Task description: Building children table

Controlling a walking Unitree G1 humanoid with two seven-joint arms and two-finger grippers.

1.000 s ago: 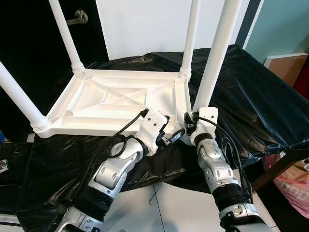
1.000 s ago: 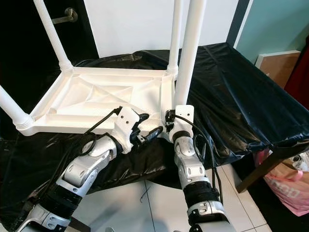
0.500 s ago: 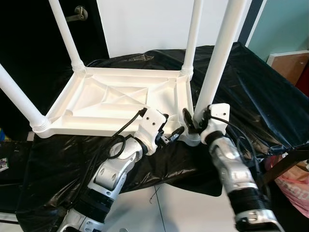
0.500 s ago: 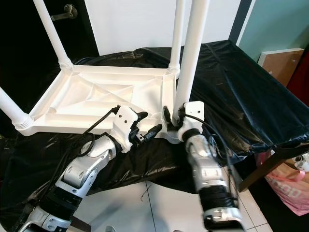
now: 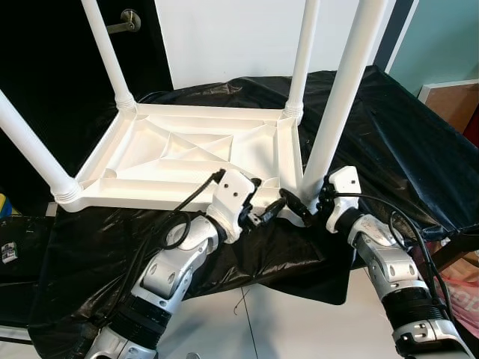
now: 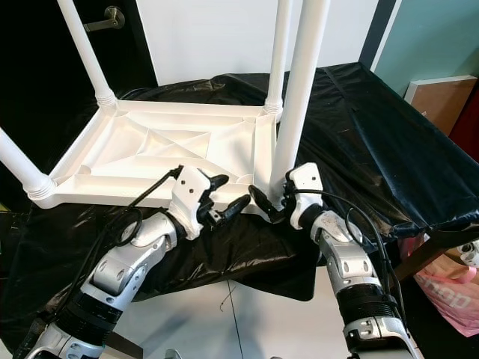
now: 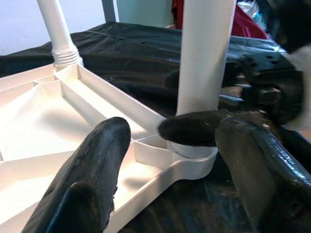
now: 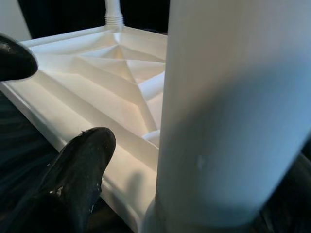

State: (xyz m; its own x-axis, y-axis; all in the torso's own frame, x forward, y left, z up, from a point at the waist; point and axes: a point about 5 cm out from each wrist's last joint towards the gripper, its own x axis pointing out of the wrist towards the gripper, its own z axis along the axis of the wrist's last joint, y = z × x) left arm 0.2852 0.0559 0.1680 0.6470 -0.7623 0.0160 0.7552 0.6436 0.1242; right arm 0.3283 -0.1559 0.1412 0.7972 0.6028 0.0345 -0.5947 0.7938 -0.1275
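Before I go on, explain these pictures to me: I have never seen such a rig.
A humanoid robot with two silver arms is assembling a child's table. Two pictures come from its head, looking down; two from cameras on its wrists. The white tabletop lies upside down on a surface draped in black plastic sheet, legs pointing up. The right end effector is at the base of the near leg, fingers around it. The left end effector is open beside that corner.

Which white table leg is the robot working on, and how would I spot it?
Find the white table lying upside down on the black cover, its four legs sticking up. Go to the corner nearest the robot's right arm. That leg looks thickest, and it alone has the right claw at its base, with the left claw beside it.
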